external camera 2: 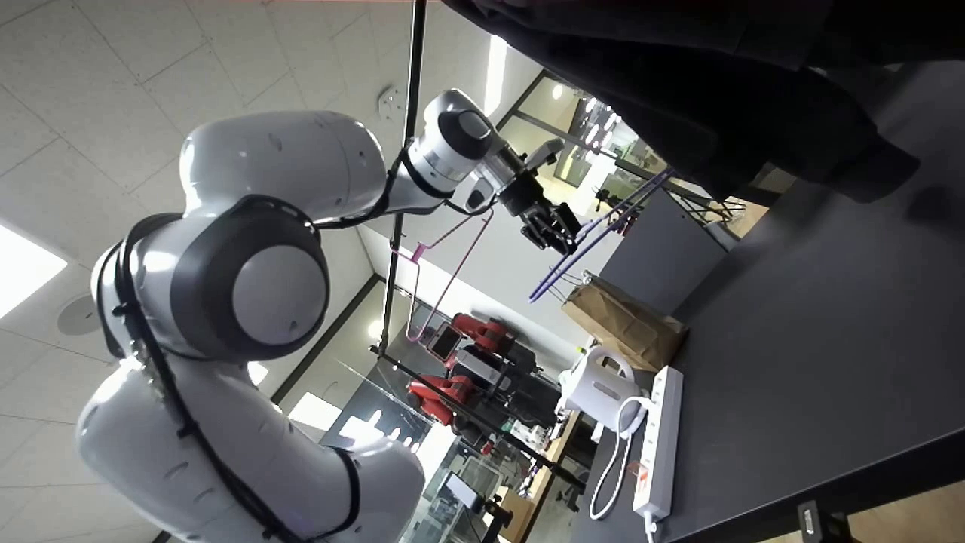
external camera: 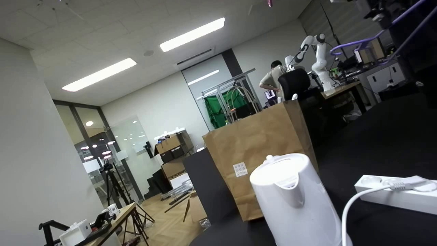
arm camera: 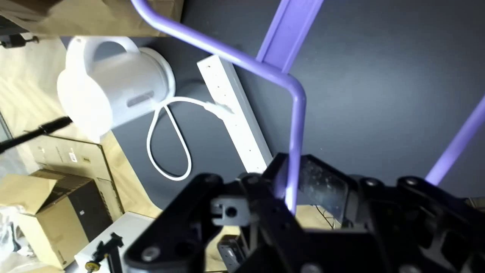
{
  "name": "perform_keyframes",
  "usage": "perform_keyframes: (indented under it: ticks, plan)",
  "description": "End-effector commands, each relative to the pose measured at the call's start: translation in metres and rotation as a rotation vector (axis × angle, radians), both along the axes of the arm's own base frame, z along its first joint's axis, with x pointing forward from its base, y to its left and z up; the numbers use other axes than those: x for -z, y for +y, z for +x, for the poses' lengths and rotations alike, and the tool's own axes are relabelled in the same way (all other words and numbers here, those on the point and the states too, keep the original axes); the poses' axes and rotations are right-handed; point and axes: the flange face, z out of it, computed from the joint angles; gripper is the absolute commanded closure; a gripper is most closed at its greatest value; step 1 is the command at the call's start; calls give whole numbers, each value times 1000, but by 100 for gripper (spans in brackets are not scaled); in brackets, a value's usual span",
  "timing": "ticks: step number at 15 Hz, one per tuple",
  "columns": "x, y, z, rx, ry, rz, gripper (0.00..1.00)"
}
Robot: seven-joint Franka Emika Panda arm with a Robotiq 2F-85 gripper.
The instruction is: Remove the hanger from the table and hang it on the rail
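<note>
The purple hanger (arm camera: 227, 53) is held in my gripper (arm camera: 290, 163) by one of its thin bars, in the wrist view. The gripper is shut on it. In an exterior view the gripper (external camera 2: 562, 234) holds the hanger (external camera 2: 595, 240) in the air, well above the black table (external camera 2: 799, 362). In an exterior view the hanger (external camera: 358, 42) shows at the upper right, partly cut off, with the dark gripper (external camera: 379, 17) at its side. A black pole that looks like the rail (external camera 2: 415, 60) runs behind the arm. A pink hanger (external camera 2: 417, 254) hangs at it.
A white kettle (external camera 2: 599, 392), a white power strip (external camera 2: 660, 445) with its cable and a brown paper bag (external camera 2: 626, 320) stand on the table. Dark clothing (external camera 2: 678, 98) fills the upper right of that view, close to the hanger.
</note>
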Motion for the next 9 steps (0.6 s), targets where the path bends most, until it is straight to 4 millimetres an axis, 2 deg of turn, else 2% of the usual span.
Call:
perform_keyframes:
  ticks: [1,3,4,5,9]
  plan:
    - [10,-24,-65,-72,-20,35,96]
    - [19,-31,-85,-119,3,45,96]
    - [25,-34,-89,-116,26,61,96]
    - [20,-38,-81,-76,45,31,83]
    - [32,-38,-88,-99,38,90,83]
